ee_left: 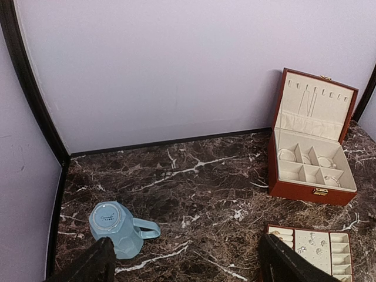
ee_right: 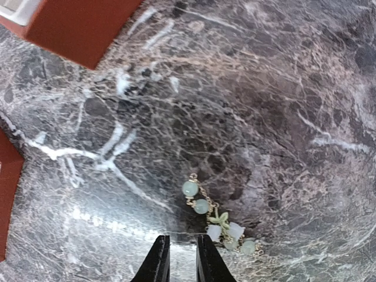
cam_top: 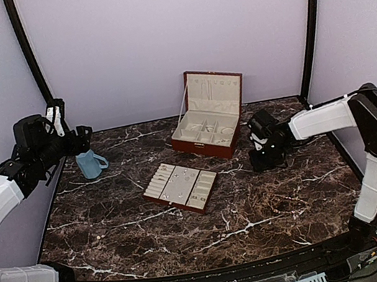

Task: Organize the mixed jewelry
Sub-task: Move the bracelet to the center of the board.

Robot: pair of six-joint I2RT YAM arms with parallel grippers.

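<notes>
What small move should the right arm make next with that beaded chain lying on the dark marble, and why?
Probably open the right gripper and shift it slightly right, over the pale green beaded chain piece. In the right wrist view the black fingers sit nearly closed, just left of the beads, which lie loose on the dark marble table, so closing now would likely miss.

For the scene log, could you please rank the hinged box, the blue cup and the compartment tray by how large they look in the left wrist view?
1. Red-brown hinged box, open, clearly largest.
2. Blue cup.
3. Compartment tray.

The last two are unsure: the tray is cut off by the frame edge and a left end effector finger, so only part shows.
</notes>
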